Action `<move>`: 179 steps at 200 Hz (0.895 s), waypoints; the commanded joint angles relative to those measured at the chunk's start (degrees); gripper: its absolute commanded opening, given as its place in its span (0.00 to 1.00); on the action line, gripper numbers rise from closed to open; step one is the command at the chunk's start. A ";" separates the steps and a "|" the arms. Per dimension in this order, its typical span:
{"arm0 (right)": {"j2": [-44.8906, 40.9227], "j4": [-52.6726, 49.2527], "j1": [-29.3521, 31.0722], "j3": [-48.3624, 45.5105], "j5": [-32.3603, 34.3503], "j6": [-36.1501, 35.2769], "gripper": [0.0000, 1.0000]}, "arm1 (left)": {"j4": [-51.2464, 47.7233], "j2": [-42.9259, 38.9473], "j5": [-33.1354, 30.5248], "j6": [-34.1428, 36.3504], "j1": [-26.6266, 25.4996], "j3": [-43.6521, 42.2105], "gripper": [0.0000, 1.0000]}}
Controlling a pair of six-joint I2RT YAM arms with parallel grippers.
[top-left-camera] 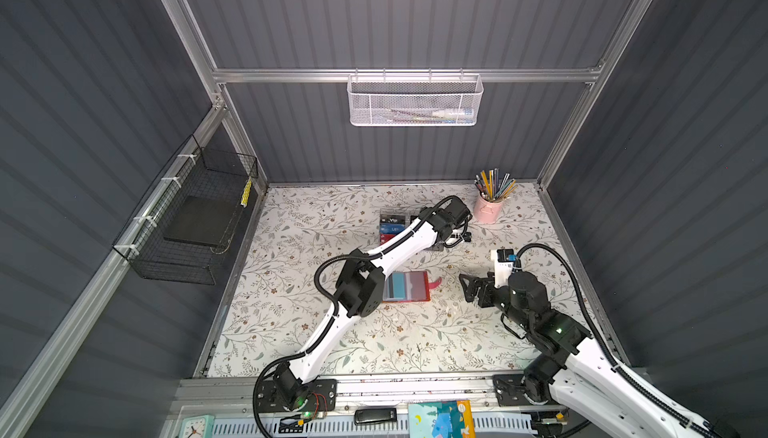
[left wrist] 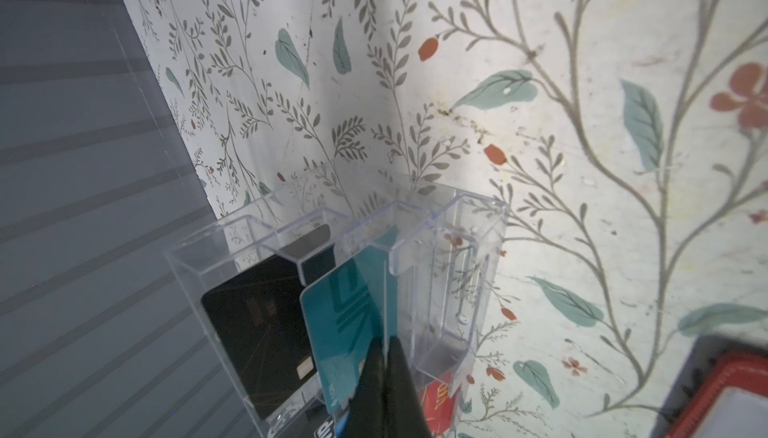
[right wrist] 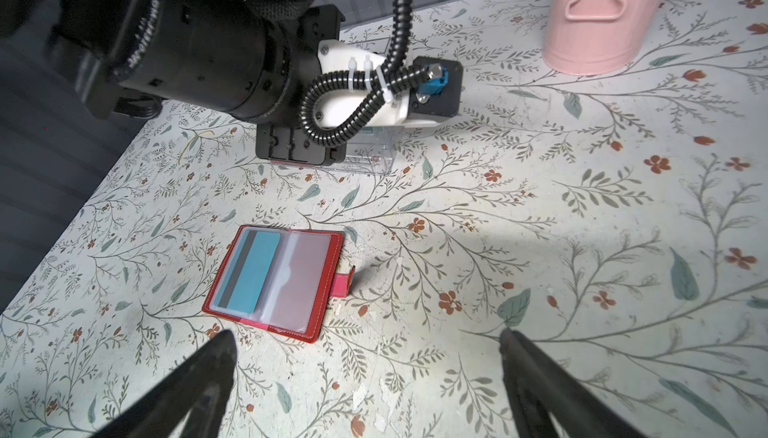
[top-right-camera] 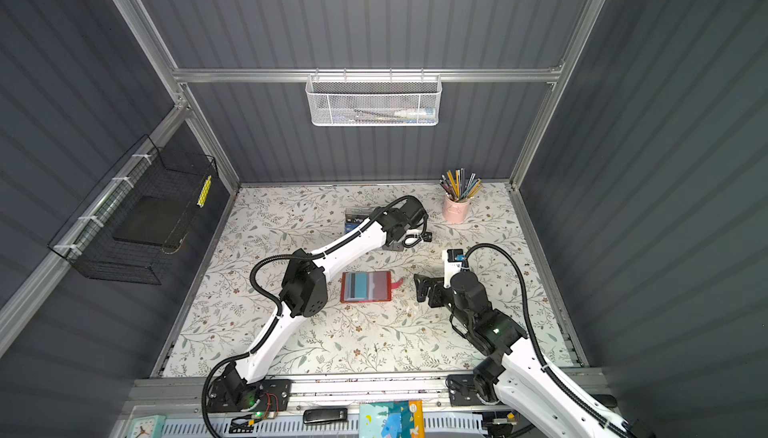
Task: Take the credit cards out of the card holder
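Observation:
The card holder (top-left-camera: 409, 287) (top-right-camera: 366, 287) (right wrist: 291, 278) lies open mid-table, a red wallet with clear sleeves and a pink strap tab (right wrist: 343, 284). One light-blue credit card (right wrist: 251, 274) sits in its left sleeve; the right sleeve looks bare. At the clear acrylic rack (left wrist: 457, 249) (top-left-camera: 392, 224), my left gripper (left wrist: 386, 346) is shut on a teal credit card (left wrist: 340, 323), which stands in a rack slot beside a black card (left wrist: 257, 323). My right gripper (right wrist: 365, 340) (top-left-camera: 466, 287) hovers open just right of the wallet, with nothing between its fingers.
A pink cup of pencils (top-left-camera: 490, 207) (right wrist: 602, 12) stands at the back right. The rack also holds a red card (left wrist: 436, 398). A white mesh basket (top-left-camera: 415, 101) hangs on the back wall and a black wire basket (top-left-camera: 195, 215) on the left wall.

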 commanded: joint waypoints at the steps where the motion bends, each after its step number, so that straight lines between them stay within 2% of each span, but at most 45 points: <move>1: -0.29 0.83 -0.17 -0.61 -0.65 0.39 0.99 | -0.08 1.69 -0.78 3.12 -0.55 -0.23 0.00; 51: -0.78 0.84 -0.17 -0.68 -0.47 0.39 0.99 | 1.16 0.97 -1.25 3.79 -0.50 -1.90 0.00; 66: -0.87 0.78 -0.16 -0.76 -0.43 0.40 0.99 | 1.85 0.75 -1.42 4.11 -0.67 -2.49 0.05; 104: -0.83 1.07 -0.20 -0.85 -0.45 0.39 0.99 | 2.53 0.51 -1.96 4.49 -0.82 -2.99 0.06; 147: -0.48 1.23 -0.15 -0.89 -0.74 0.30 0.99 | 4.50 -1.02 -1.86 4.40 -1.10 -4.95 0.15; 179: -0.45 1.32 -0.14 -0.85 -0.82 0.30 0.99 | 4.93 -1.48 -2.40 4.68 -1.21 -5.00 0.16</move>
